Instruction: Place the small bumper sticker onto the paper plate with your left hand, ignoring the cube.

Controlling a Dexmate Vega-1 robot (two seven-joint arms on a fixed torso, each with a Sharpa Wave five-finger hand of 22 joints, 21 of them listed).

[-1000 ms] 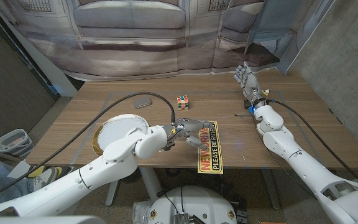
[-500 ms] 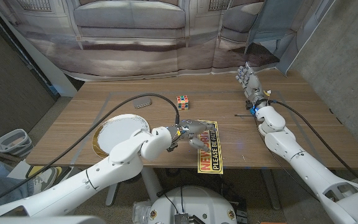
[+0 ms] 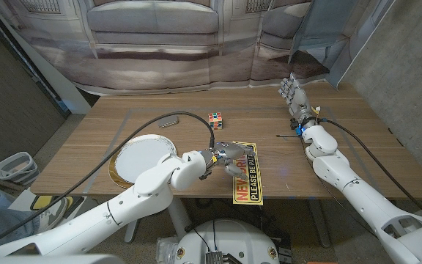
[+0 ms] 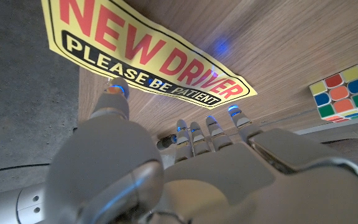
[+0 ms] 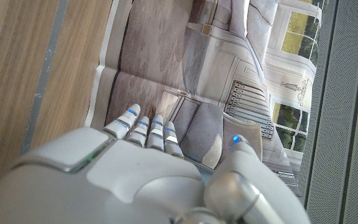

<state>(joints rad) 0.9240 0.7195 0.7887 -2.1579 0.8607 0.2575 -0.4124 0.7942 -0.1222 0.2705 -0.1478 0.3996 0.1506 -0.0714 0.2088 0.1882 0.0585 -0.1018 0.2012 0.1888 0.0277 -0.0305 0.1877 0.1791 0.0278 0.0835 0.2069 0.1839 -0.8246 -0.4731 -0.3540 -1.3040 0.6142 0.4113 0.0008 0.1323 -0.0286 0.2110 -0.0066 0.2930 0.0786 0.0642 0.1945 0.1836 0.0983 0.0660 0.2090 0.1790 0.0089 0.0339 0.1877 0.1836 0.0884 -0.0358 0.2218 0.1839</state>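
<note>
left hand: open, fingertips at sticker edge | sticker: flat near table front edge, right of plate | cube: behind | right hand: open, far edge

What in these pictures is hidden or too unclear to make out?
- Bumper sticker: head view, the left hand covers its far-left part, so fingertip contact cannot be judged.
- Paper plate: head view, the left arm hides its lower right part.
- Small dark object near the table's far side: head view, too small to identify.
- Rubik's cube: left wrist view, cut off by the picture's edge.
</note>
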